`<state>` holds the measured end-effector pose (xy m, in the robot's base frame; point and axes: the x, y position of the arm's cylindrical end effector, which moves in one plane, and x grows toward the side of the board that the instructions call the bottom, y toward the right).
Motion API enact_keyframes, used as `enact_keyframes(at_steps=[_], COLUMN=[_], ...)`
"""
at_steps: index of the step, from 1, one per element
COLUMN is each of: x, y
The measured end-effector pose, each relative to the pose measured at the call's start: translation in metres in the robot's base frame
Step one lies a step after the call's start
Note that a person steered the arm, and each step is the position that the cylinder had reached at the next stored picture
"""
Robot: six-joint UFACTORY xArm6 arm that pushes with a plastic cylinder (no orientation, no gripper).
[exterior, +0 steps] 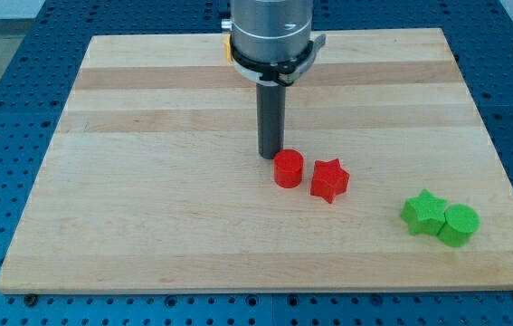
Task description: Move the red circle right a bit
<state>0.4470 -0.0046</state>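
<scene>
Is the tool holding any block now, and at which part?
Nothing is held. My tip only stands just up-left of the red circle, close to its edge.

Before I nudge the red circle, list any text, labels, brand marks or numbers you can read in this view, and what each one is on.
No readable text in this view.
Red circle, red star, green star, green circle: plain faces, no markings.
Wooden board: wood grain only.
Rod above my tip, just upper-left of the red circle: no label visible.
</scene>
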Motion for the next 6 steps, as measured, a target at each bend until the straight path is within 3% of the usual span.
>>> enact_keyframes(at_steps=[2,6], x=[0.007,0.038], y=[-0.019,0.038])
